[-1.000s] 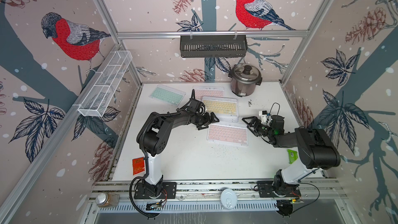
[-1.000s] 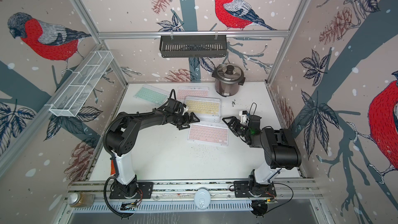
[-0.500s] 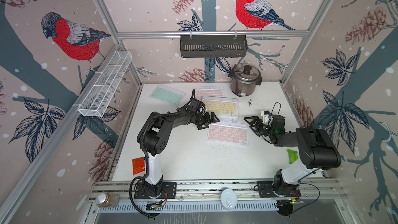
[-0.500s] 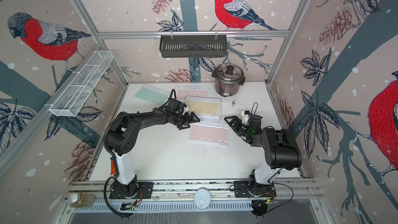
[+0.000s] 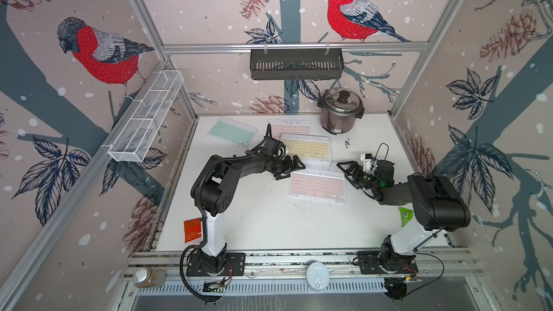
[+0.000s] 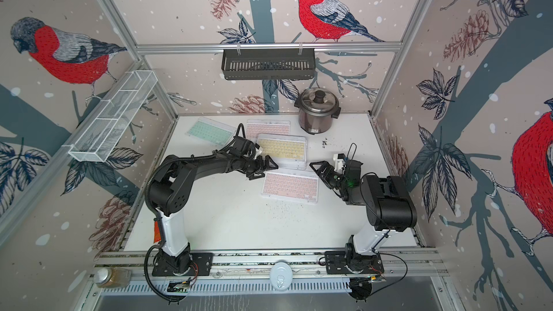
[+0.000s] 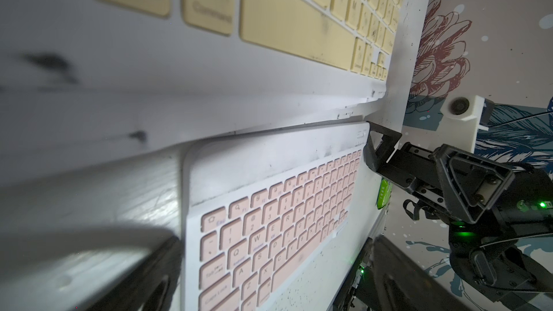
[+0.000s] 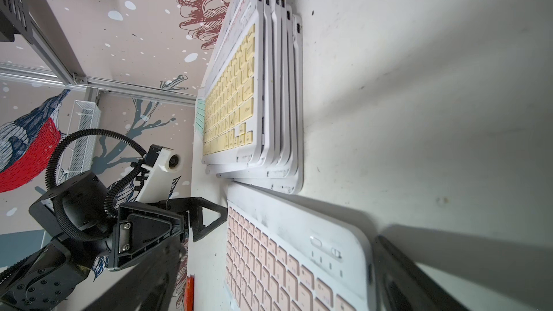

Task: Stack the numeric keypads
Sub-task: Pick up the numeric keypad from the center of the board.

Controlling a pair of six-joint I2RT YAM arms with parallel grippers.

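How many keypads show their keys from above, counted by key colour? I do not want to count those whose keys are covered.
Pink: 2, the front pink keypad and the back pink keypad
Yellow: 1, the yellow keypad
Mint green: 1, the mint green keypad
Total: 4
The lower keypads under the yellow one hide their keys and are left out.

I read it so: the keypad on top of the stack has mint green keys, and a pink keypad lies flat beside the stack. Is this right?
Not quite: the top keypad has yellow keys, not mint green, as the right wrist view shows. The pink keypad does lie flat beside the stack.
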